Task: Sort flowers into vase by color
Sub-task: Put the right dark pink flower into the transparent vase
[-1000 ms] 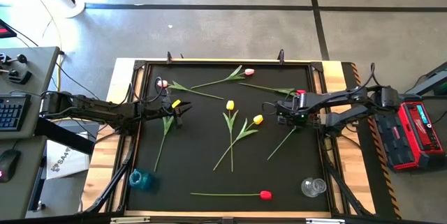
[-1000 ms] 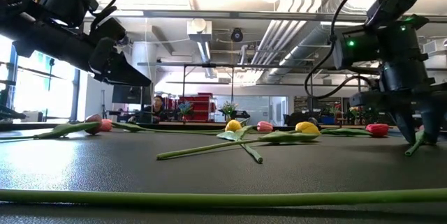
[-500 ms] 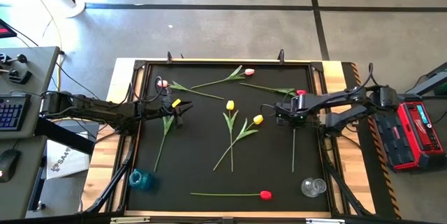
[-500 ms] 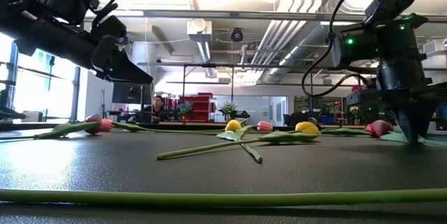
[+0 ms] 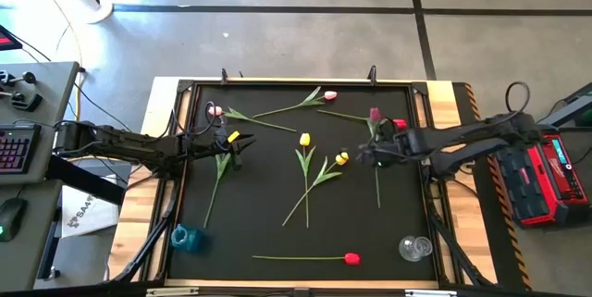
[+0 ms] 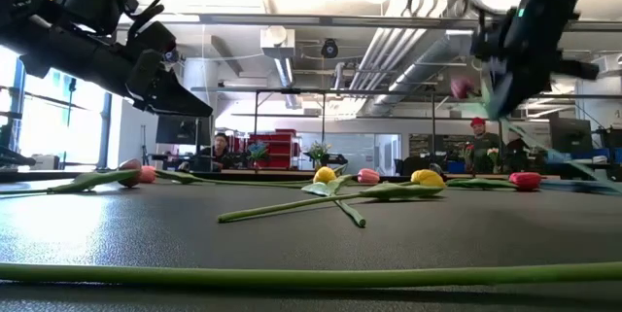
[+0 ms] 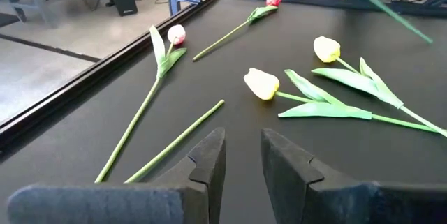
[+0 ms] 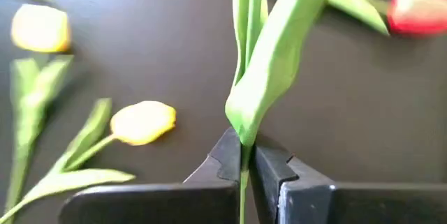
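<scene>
The black mat [image 5: 277,223] holds 8 tulips, left to right: 1 pink [image 5: 215,110] at the far left with a pinkish one [image 5: 232,137] just under the left gripper [image 5: 242,146], 2 yellow [image 5: 304,139] [image 5: 341,158] mid-mat with stems crossing, 1 pink [image 5: 329,95] at the far edge, 1 red [image 5: 351,258] near the front edge, 1 dark red-pink tulip [image 5: 375,114] held off the mat, and 1 red [image 5: 399,123] behind it.

The left gripper hovers low with its fingers [image 7: 209,158] slightly apart, holding nothing. The right gripper [image 8: 246,155] is clamped tight on the lifted tulip's stem.

2 vases stand at the front: a blue vase [image 5: 186,237] left, a clear vase [image 5: 415,247] right. The mat sits on a wooden table [image 5: 157,130] over grey concrete; beyond is an open workshop with ceiling ducts.
</scene>
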Controlling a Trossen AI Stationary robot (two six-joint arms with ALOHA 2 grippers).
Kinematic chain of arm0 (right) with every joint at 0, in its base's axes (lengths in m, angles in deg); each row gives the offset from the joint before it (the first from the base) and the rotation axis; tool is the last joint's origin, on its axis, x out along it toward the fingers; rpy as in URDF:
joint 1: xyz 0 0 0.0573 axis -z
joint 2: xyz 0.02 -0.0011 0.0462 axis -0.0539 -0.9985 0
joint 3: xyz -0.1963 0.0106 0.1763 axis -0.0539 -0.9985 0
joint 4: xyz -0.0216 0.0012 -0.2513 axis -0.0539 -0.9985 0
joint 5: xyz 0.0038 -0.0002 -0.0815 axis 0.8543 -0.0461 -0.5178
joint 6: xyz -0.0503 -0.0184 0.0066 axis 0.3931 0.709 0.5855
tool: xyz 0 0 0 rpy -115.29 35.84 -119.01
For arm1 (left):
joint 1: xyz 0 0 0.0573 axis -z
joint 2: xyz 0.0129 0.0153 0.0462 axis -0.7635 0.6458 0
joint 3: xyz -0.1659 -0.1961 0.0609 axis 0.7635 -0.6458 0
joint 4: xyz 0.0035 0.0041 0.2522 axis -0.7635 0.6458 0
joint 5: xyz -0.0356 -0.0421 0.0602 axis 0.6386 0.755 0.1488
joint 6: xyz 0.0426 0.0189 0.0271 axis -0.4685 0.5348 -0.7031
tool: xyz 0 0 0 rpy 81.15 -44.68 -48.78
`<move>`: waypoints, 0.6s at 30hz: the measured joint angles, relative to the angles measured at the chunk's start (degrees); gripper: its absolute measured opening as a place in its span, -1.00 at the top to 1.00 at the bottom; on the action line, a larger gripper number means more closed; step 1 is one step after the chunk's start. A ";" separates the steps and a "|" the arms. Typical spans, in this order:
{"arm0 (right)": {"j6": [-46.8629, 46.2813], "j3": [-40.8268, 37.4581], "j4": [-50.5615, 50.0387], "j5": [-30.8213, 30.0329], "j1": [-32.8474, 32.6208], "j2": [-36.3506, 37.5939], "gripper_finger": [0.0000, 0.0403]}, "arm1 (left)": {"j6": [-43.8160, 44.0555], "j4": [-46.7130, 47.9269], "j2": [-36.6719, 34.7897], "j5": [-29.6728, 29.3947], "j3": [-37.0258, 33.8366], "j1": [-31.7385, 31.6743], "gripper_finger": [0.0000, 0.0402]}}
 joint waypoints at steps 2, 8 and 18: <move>2.69 1.43 0.07 -4.08 -4.31 0.90 1.00 | -0.44 0.00 0.01 -0.01 0.00 0.00 0.60; 10.25 6.90 -0.37 -18.66 -18.59 1.67 1.00 | -0.50 -0.01 0.00 -0.02 0.00 0.00 0.60; 7.89 10.46 2.07 -12.39 -29.76 1.51 1.00 | -0.32 0.01 0.02 -0.02 0.00 0.00 0.60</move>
